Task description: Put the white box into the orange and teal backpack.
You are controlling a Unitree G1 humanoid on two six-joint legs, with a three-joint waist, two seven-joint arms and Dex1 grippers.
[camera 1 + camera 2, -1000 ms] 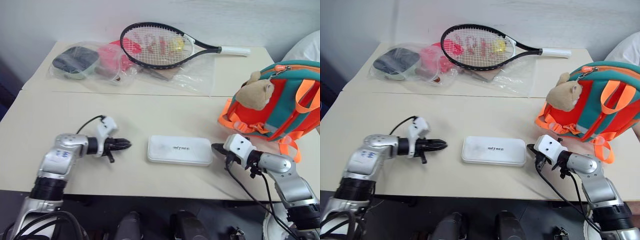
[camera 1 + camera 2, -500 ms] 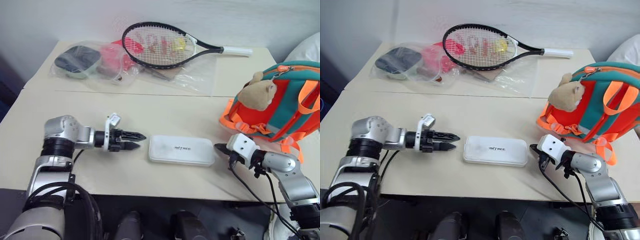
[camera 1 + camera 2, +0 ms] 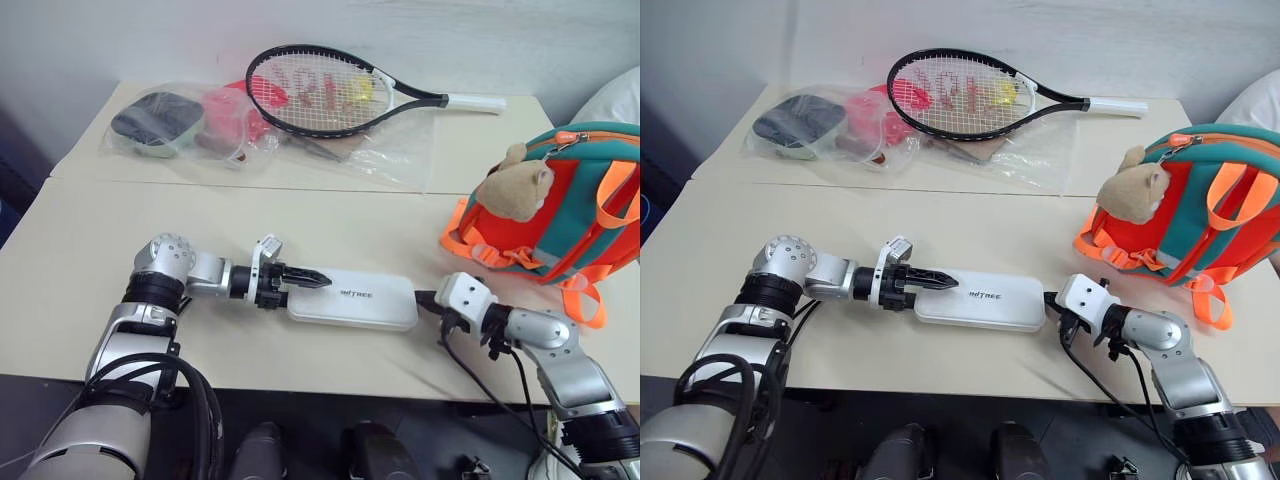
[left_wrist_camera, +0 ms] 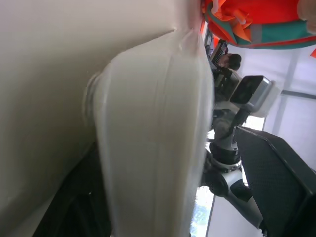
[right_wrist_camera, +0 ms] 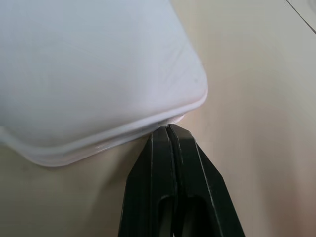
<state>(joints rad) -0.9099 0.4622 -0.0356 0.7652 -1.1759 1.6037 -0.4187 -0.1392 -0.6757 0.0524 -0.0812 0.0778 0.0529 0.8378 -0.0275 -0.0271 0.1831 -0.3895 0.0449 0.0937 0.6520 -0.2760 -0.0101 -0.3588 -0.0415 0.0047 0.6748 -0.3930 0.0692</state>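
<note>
The white box (image 3: 360, 300) lies flat on the table near its front edge, dark lettering up. My left gripper (image 3: 312, 279) is open and straddles the box's left end, one black finger lying over its top. In the left wrist view the box (image 4: 153, 148) fills the gap between the fingers (image 4: 276, 177). My right gripper (image 3: 421, 296) is shut, its tips touching the box's right end (image 5: 123, 74). The orange and teal backpack (image 3: 575, 215) stands at the right behind that arm, a tan plush animal (image 3: 512, 187) on its front.
A tennis racket (image 3: 330, 90) lies at the back of the table on clear plastic. Plastic bags (image 3: 185, 120) holding a dark item and red items sit at the back left. The table's front edge (image 3: 300, 385) runs just below both grippers.
My left gripper swung right, rolled, opened and came over the box's left end. My right gripper moved left against the right end, and the box slid slightly left.
</note>
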